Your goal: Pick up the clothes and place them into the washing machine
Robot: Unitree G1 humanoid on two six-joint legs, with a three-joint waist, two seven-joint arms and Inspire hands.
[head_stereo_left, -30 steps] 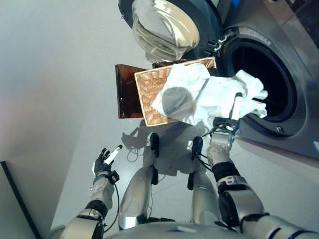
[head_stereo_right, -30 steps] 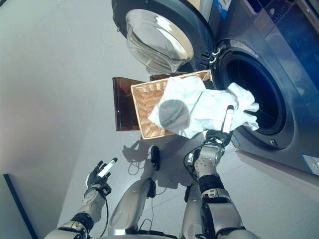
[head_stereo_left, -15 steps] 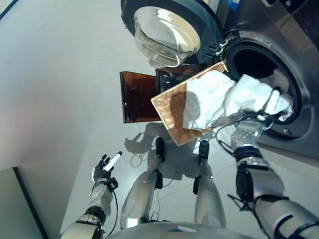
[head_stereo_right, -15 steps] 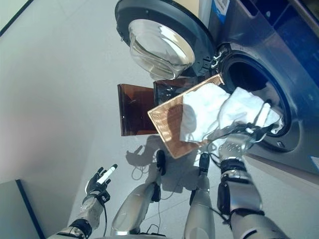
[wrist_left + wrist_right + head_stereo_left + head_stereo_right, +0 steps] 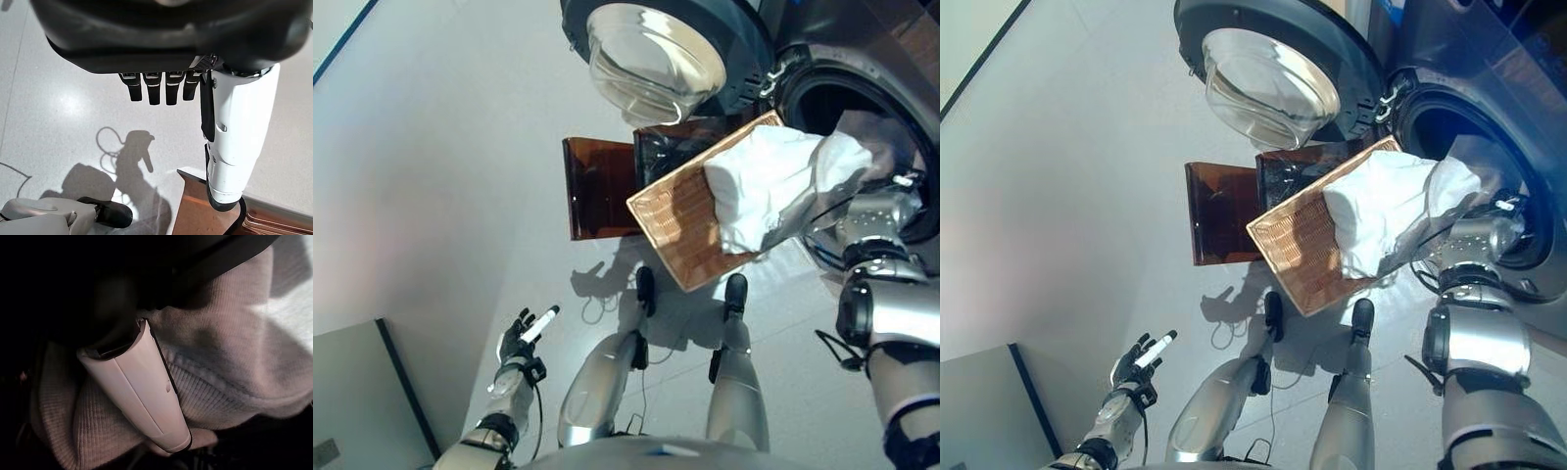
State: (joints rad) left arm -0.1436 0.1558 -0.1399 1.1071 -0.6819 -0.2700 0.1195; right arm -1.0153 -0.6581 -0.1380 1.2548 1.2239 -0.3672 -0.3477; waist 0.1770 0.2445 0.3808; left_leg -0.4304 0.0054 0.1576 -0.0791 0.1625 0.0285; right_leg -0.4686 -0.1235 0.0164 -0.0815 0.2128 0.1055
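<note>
White clothes (image 5: 764,181) lie heaped in the wicker basket (image 5: 680,220) and stretch over its raised edge into the washing machine's drum (image 5: 847,103). The basket is tipped up toward the drum mouth. My right hand (image 5: 886,196) is at the drum opening, shut on the white cloth. In the right wrist view its white-covered thumb (image 5: 142,391) presses on ribbed knit cloth (image 5: 225,382) in the dark. My left hand (image 5: 524,338) hangs open and empty low at the left above the floor; it also shows in the left wrist view (image 5: 161,88).
The round glass door (image 5: 656,59) stands open to the left of the drum. The low dark brown box (image 5: 602,186) sits behind the basket. Pale floor (image 5: 440,176) spreads to the left. A dark-edged panel (image 5: 372,392) is at the lower left.
My right hand has moved farther into the drum mouth with the white cloth. The basket has tipped up more toward the machine. The camera has shifted. The left hand has stayed put.
</note>
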